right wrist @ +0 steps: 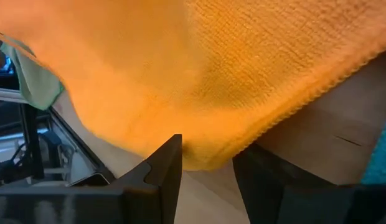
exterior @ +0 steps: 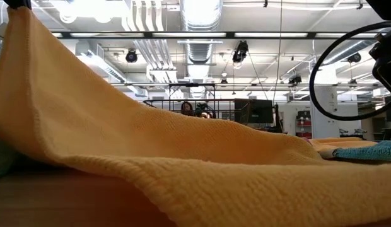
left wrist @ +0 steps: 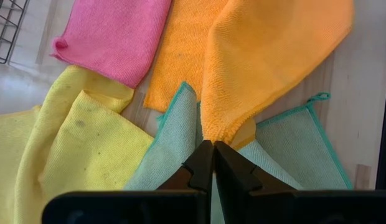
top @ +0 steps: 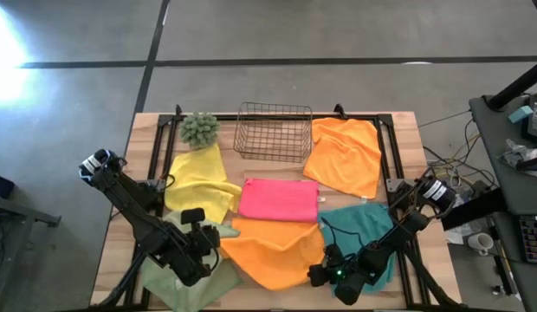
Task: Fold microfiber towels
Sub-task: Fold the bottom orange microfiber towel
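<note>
Wooden table [top: 398,130], six cloths laid out. Near orange towel [top: 273,247]: front centre of the table, between both arms, its left corner lifted and its right edge low on the table; in the low view it fills the foreground as a sloping sheet. Left gripper [left wrist: 213,149]: at the front left, fingers pressed together on the corner of this orange towel, directly over the sage green towel [top: 186,282], whose teal-stitched hem and hanging loop show in the left wrist view. Right gripper [right wrist: 208,163]: at the front right, fingers apart with the hem of the same orange towel lying between them; cannot tell whether they touch it. Teal towel [top: 368,225]: spread under the right arm, front right. Pink towel [top: 279,199]: folded into a rectangle, table centre, touching the orange towel's far edge. Yellow towel [top: 199,182]: rumpled, left of the pink one. Second orange towel [top: 345,154]: back right, beside the wire basket [top: 273,132]. Spiky green plant [top: 200,127]: back left, just beside the basket.
</note>
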Robot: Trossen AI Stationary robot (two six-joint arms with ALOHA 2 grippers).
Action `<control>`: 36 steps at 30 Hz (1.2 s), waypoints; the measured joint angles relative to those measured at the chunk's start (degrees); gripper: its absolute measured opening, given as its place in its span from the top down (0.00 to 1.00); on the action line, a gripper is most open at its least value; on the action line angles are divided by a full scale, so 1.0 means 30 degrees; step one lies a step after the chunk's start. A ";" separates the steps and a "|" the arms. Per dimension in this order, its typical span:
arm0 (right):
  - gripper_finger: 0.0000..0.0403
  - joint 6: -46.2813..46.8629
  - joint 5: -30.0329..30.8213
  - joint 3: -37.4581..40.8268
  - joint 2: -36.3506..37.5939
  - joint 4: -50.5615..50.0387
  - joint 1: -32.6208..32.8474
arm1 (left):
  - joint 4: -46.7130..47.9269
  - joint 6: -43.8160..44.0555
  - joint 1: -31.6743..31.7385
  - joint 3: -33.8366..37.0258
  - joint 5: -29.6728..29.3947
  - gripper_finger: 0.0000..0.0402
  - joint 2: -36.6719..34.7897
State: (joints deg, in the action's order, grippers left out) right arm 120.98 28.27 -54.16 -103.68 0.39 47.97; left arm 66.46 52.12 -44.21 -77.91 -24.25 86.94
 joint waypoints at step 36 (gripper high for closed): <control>0.97 -0.6033 -0.0128 -0.8577 0.2124 -1.2548 0.0036 | 0.0114 0.0022 -0.0015 -0.2806 0.2467 1.00 0.0051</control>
State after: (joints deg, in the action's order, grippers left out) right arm 102.88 27.89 -79.89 -97.30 -37.25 48.07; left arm 66.80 52.18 -44.25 -86.33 -16.85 87.09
